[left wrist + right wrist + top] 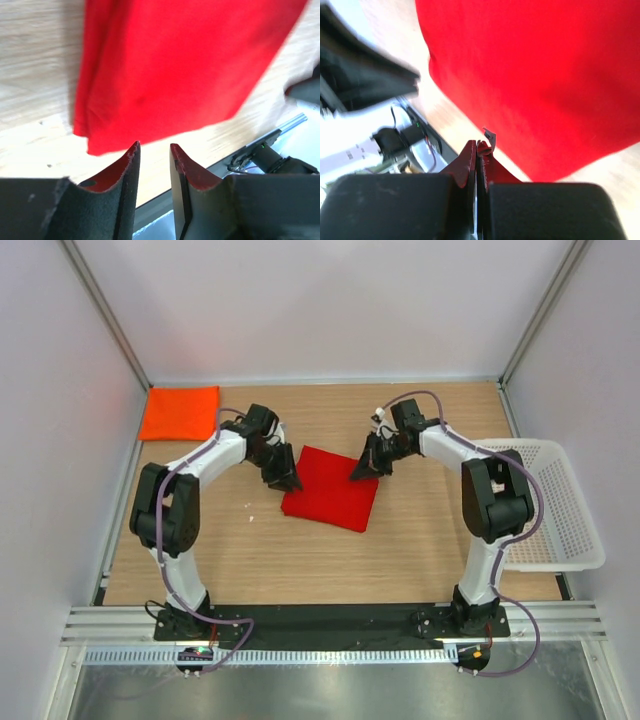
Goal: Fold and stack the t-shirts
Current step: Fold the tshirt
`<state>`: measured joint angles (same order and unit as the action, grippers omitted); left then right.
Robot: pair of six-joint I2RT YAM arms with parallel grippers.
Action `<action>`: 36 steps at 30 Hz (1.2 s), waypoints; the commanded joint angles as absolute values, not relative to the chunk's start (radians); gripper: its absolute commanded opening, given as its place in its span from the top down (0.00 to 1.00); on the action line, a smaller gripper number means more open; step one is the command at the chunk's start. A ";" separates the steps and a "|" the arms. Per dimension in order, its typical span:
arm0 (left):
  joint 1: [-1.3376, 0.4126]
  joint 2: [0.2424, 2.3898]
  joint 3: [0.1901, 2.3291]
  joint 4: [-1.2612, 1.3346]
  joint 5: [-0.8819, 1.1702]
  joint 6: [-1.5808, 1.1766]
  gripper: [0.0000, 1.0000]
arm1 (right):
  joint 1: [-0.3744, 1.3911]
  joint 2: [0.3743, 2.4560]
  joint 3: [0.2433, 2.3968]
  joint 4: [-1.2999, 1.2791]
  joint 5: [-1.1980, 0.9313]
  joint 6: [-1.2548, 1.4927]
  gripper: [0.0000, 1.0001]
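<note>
At counter (420,530) centre, one red t-shirt (330,490) lies folded, with bare wood along every edge; one orange t-shirt (180,412) lies folded far-left. At the red shirt's left edge, left tool (154,146) slightly parted, empty; at its far right corner, right tool (477,145) closed, empty.

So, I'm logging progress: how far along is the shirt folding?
Done: the orange shirt lies folded in the far left corner, and the red shirt lies folded into a rectangle mid-table. In hand: nothing is gripped. The left gripper is open just off the red shirt's edge, and the right gripper is shut beside it. Left: stacking, since the two shirts lie well apart.
</note>
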<state>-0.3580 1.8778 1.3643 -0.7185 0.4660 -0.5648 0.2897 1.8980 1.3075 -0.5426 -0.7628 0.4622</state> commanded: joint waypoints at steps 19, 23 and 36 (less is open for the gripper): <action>-0.413 1.806 1.048 -0.566 0.466 -0.635 0.70 | 0.187 2.078 1.373 -0.615 -0.523 0.344 0.98; -0.449 1.740 1.060 -0.575 0.476 -0.669 0.64 | 0.186 2.117 1.472 -0.636 -0.522 0.357 0.98; -0.301 1.552 1.166 -0.675 0.395 -0.522 0.26 | 0.228 1.945 1.552 -0.900 -0.209 0.316 0.63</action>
